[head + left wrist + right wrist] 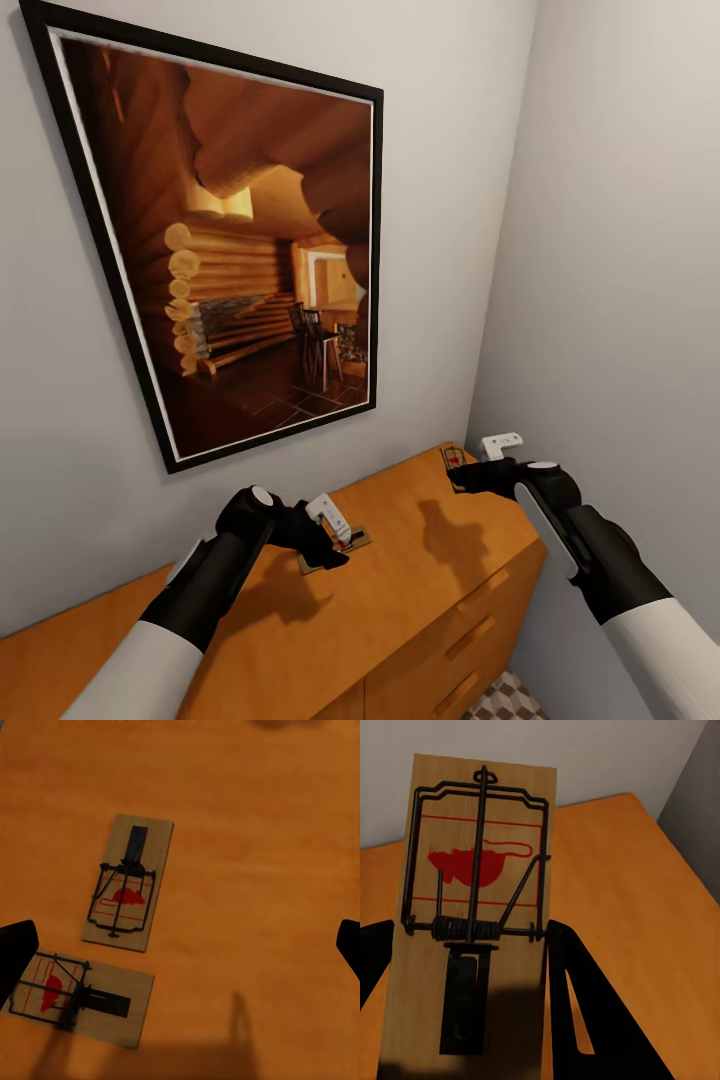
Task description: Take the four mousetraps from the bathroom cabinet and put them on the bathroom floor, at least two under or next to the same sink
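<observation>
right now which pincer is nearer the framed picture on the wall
Left. The left pincer sits over the cabinet top just below the framed picture. The right pincer is farther off, beside the corner, with a mousetrap between its fingers.

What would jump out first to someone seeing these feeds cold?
The big black-framed picture of a log-cabin interior, hanging tilted on the grey wall above the cabinet. Next, the mousetrap looming close between the right gripper fingers, apparently held near the cabinet's far corner. Then two more mousetraps lying flat on the orange top under the left gripper.
</observation>
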{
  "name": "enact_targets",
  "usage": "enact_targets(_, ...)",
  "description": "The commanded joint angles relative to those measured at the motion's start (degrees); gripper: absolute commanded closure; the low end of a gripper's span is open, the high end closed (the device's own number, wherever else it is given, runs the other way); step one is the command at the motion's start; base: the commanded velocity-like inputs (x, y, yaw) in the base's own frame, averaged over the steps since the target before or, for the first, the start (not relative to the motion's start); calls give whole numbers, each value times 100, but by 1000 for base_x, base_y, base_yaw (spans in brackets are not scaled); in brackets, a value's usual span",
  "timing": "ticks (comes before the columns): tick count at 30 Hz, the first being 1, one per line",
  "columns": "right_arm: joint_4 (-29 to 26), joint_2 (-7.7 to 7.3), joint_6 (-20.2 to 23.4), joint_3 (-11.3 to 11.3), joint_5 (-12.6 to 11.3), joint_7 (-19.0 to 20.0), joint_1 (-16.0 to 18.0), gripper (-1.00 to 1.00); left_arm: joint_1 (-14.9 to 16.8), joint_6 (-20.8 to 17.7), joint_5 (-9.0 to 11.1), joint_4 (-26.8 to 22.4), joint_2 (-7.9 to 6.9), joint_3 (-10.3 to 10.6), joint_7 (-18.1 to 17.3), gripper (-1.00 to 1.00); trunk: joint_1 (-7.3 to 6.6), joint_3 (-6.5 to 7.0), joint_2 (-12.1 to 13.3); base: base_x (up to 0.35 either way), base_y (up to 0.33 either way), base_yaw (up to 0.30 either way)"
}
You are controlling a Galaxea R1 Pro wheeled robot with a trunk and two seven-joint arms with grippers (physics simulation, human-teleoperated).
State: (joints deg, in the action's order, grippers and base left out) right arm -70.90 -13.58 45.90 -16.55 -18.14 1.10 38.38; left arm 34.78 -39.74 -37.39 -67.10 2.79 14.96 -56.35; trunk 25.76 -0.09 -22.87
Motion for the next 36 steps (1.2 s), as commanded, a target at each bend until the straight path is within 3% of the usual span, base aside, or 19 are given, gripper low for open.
enact_targets(1, -2, -4, 22, -7, -5, 13, 3, 100, 2, -34, -41, -9, 3, -2, -42, -100, 3, -3, -5, 0, 0, 0)
enact_targets(36, 59, -4, 24, -12, -5, 13, 3, 100, 2, -34, -23, -31, 11, -2, -35, -100, 3, -3, -5, 29, 1, 0)
